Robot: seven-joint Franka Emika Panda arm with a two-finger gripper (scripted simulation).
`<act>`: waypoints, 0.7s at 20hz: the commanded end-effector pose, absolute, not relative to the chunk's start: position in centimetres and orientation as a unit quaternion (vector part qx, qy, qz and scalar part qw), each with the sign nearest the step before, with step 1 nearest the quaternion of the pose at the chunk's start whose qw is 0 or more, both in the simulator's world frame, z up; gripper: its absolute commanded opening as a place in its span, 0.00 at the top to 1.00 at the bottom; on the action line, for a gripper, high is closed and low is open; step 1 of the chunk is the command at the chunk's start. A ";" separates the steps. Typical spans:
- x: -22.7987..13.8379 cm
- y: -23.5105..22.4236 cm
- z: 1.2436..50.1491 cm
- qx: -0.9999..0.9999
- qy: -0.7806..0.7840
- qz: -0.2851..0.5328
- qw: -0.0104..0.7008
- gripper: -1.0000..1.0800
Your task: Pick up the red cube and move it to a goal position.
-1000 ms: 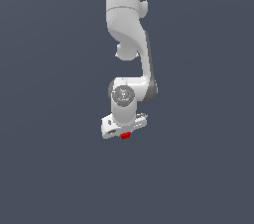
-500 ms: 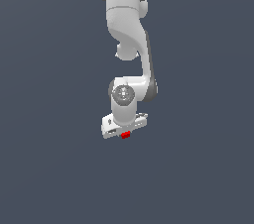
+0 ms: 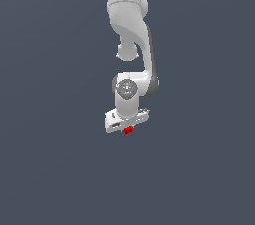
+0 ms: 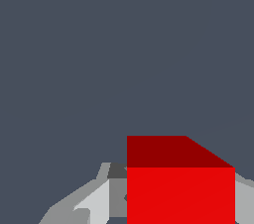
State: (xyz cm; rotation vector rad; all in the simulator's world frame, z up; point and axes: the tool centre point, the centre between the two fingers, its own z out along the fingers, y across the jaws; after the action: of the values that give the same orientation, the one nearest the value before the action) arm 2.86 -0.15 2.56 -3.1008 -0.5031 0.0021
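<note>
The tiny bright red plain-faced cube (image 3: 128, 130) sits directly beneath the white arm's pincer (image 3: 127, 128), pinched between its grey fingers (image 4: 94, 203). In the exterior view, cube and pincer appear near mid-frame against the uniform dark grey-blue tabletop (image 3: 50, 169).

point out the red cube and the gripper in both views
red cube (image 3: 128, 130): exterior view, on its visible red face below the white gripper body.
red cube (image 4: 180, 193): wrist view, on its bright front face.
gripper (image 3: 127, 128): exterior view, between its fingertips, at the cube.
gripper (image 4: 173, 203): wrist view, midway between the grey fingers flanking the cube.
</note>
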 end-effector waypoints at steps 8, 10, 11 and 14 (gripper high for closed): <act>-2.2 1.8 3.9 -0.987 -0.160 0.000 0.000 1.00; -3.5 2.3 4.2 -0.987 -0.160 0.000 0.000 1.00; -4.1 2.5 4.4 -0.987 -0.160 0.000 0.000 1.00; -5.8 3.2 4.8 -0.987 -0.160 0.000 0.000 1.00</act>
State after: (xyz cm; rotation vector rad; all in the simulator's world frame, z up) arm -4.89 2.86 4.56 -3.1009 -0.5038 0.0016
